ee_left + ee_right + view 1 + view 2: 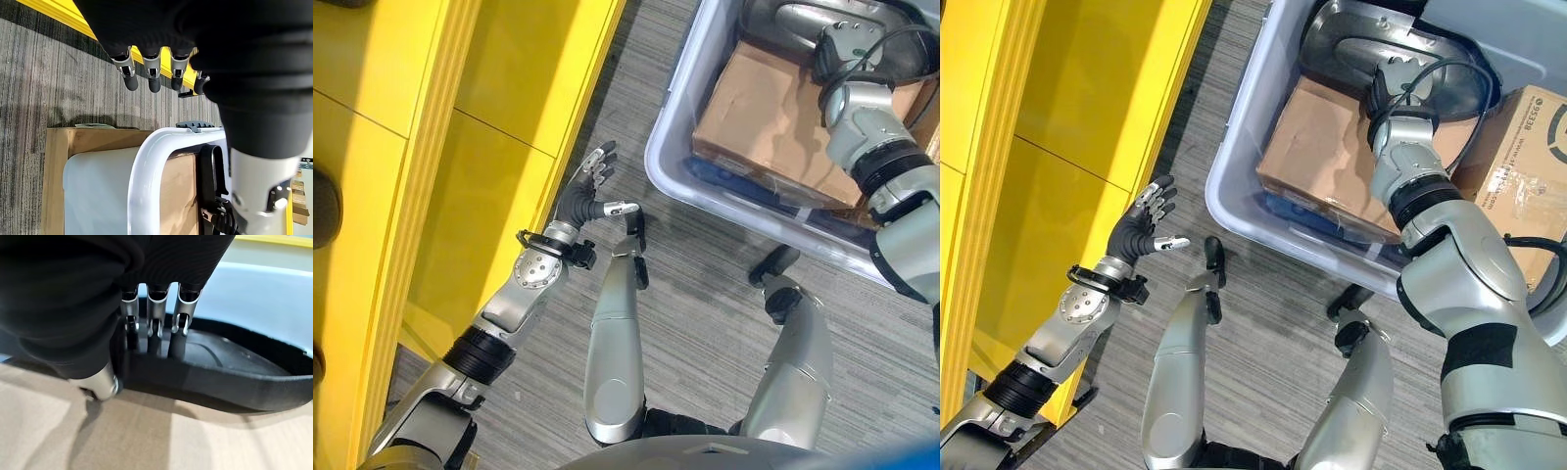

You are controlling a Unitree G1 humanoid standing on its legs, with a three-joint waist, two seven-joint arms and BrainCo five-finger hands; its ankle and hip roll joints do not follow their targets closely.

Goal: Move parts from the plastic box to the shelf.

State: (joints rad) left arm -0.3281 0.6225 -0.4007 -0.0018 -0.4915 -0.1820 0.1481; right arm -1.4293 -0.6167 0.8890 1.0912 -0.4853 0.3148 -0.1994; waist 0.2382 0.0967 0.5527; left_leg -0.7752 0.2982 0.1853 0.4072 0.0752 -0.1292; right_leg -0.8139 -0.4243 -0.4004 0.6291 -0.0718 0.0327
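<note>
A pale plastic box [1224, 201] stands on a brown base at the upper right. In it a dark curved moulded part [1351, 49] lies across a brown cardboard box [1317, 147]. My right hand [1393, 86] is on that part. In the right wrist view its fingers [154, 330] hook over the part's rim [220, 379], with the thumb on the outer side above the cardboard [146, 435]. My left hand [592, 188] hangs open and empty beside the yellow shelf [460, 147], fingers [154, 76] straight.
A second cardboard box [1528, 162] stands at the right end of the plastic box. The box rests on a wooden base [54, 171] over grey striped carpet [705, 313]. The shelf's yellow front runs along the whole left side.
</note>
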